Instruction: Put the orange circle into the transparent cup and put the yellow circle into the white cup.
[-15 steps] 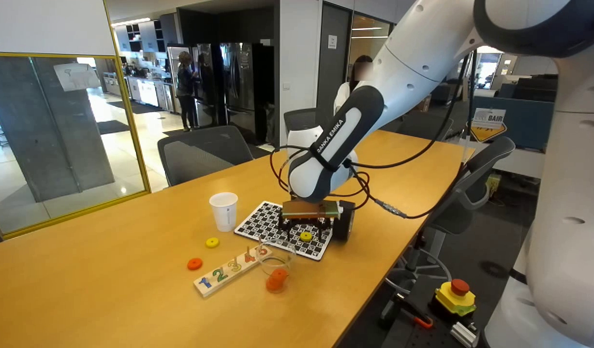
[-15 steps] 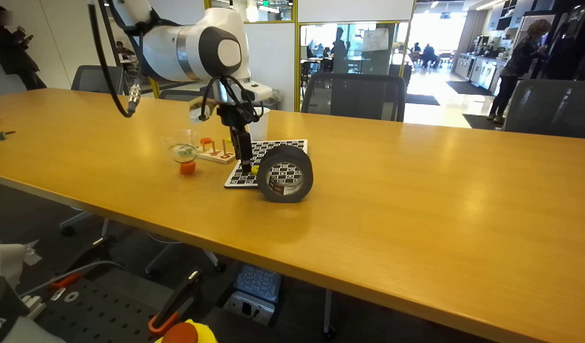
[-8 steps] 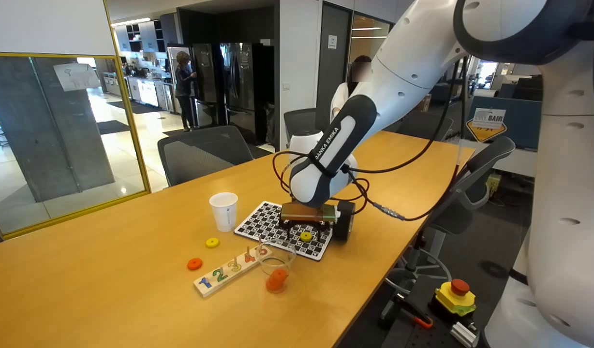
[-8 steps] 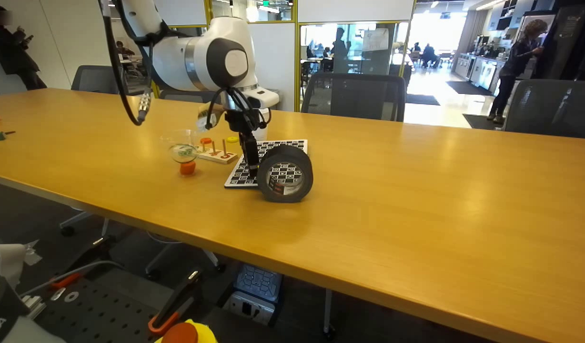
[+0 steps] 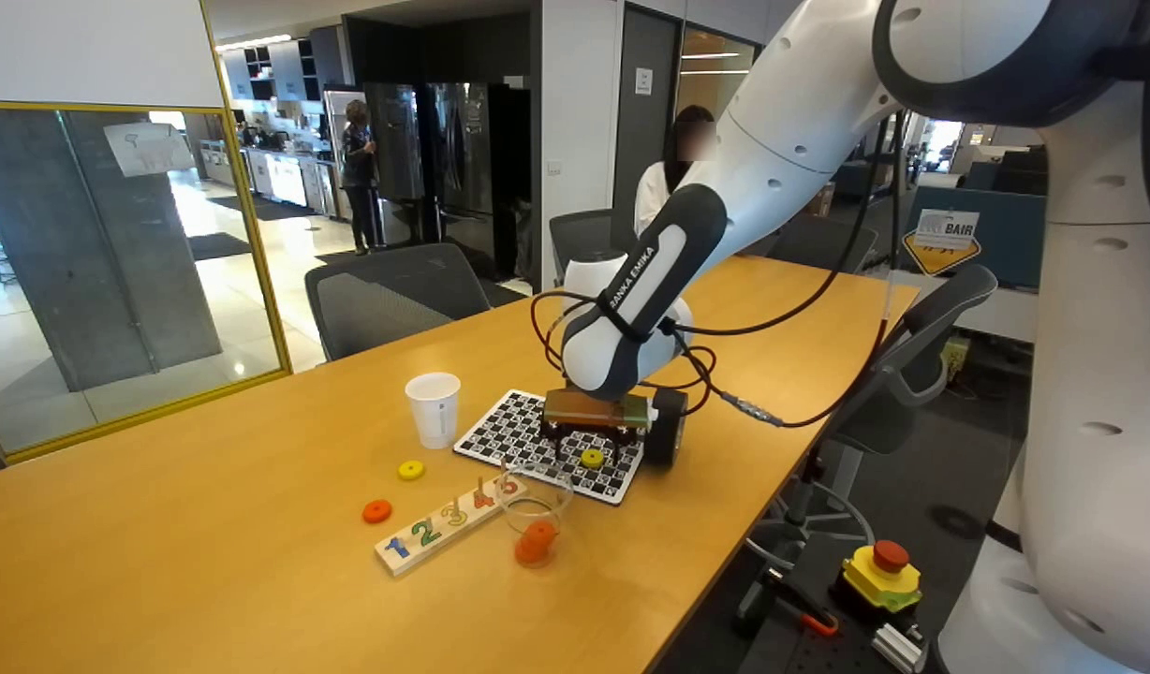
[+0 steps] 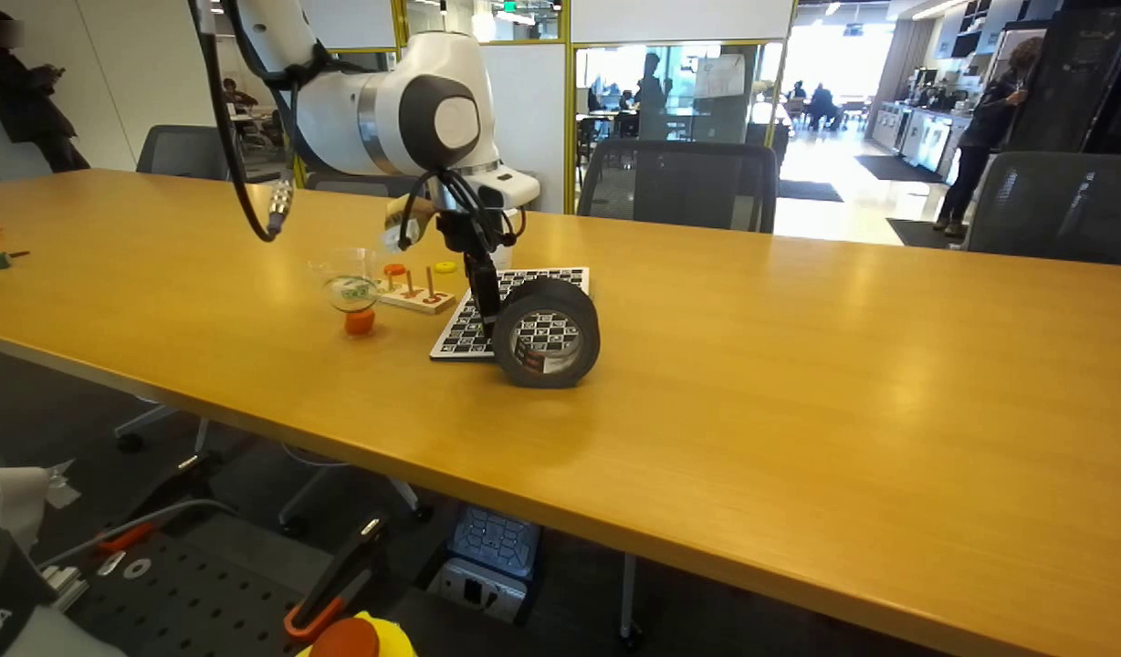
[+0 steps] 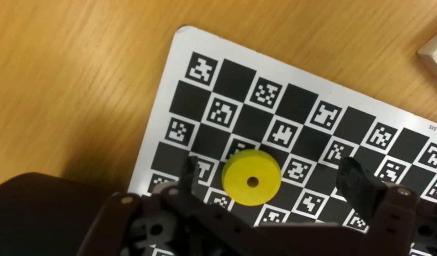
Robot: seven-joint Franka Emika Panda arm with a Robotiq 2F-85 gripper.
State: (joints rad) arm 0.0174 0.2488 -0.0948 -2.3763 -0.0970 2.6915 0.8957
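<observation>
A yellow circle (image 7: 252, 177) lies flat on the checkered board. My gripper (image 7: 268, 169) stands open around it, one finger on each side and neither touching, the disc nearer the left finger in the wrist view. In an exterior view another yellow circle (image 5: 410, 471) and an orange circle (image 5: 377, 511) rest on the table. The white cup (image 5: 434, 412) is upright behind them; elsewhere it is mostly hidden behind my gripper (image 6: 487, 330). Orange circles (image 5: 535, 543) show through the bottom of the transparent cup (image 5: 536, 496), seemingly inside it.
A black roll of tape (image 6: 547, 333) stands on its edge right beside the gripper, by the checkered board (image 5: 509, 426). The numbered wooden peg board (image 5: 451, 520) lies between the transparent cup and the loose circles.
The arm has come down a little and shifted toward the tape roll, mostly in the earlier half second. The jaws have stayed open, and the circles and cups have not moved.
</observation>
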